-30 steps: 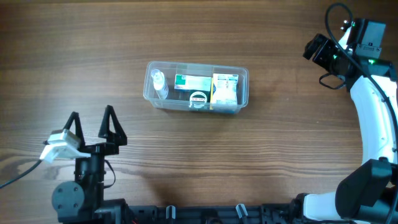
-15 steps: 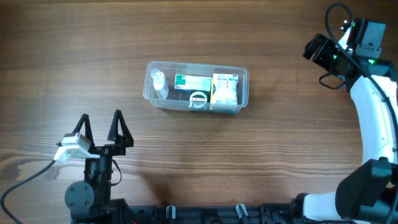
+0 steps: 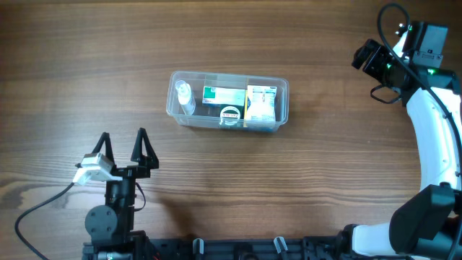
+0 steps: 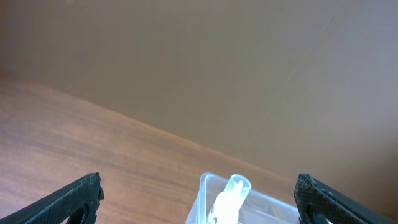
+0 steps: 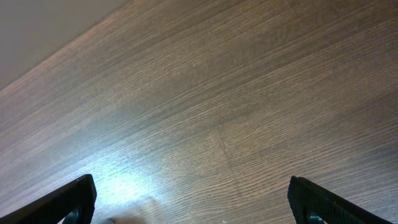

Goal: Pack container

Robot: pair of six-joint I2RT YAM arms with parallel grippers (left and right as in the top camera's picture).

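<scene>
The container [image 3: 172, 108], a clear rectangular tub, sits mid-table. In it are a small clear bottle [image 3: 185, 96] at the left end, a green-and-white box [image 3: 223, 94], a yellow-and-white box [image 3: 261, 103] and a small round roll [image 3: 229, 115]. My left gripper [image 3: 123, 137] is open and empty near the front left, well short of the tub. In the left wrist view its gripper [image 4: 198, 182] frames the tub's near corner [image 4: 204, 185] and the bottle [image 4: 230, 196]. My right gripper [image 3: 364, 56] is open and empty at the far right, and its wrist view [image 5: 193, 183] shows bare wood and a corner of the wall.
The wooden table [image 3: 325, 166] carries nothing else in view. A plain wall [image 4: 186, 56] rises beyond the table's far edge. A cable [image 3: 43, 202] trails from the left arm's wrist at the front left.
My left gripper has shifted to the right and slightly back toward the front edge, still open. The right arm and the tub have not moved.
</scene>
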